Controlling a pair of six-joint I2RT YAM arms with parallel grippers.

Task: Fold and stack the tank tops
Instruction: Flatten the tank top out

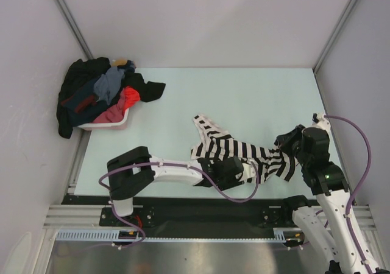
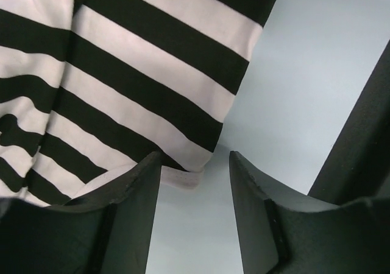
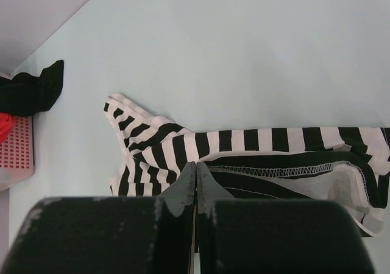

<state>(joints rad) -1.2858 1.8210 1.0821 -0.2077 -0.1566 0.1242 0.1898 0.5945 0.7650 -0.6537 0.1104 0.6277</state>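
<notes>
The black-and-white striped tank top [image 1: 222, 146] lies stretched across the middle of the pale table. My left gripper [image 1: 248, 172] is low at its near edge. In the left wrist view the left gripper [image 2: 195, 155] is open with a corner of the striped top [image 2: 140, 73] between the jaws. My right gripper [image 1: 285, 145] is at the top's right end. In the right wrist view the right gripper [image 3: 196, 163] is shut at the hem of the striped top [image 3: 183, 140], whose upper layer is lifted so the inside shows.
A pale pink basket [image 1: 113, 123] stands at the back left, heaped with dark, grey-blue and red clothes [image 1: 97, 94] that spill over its rim. The basket [image 3: 15, 146] also shows at the left edge of the right wrist view. White walls enclose the table on three sides.
</notes>
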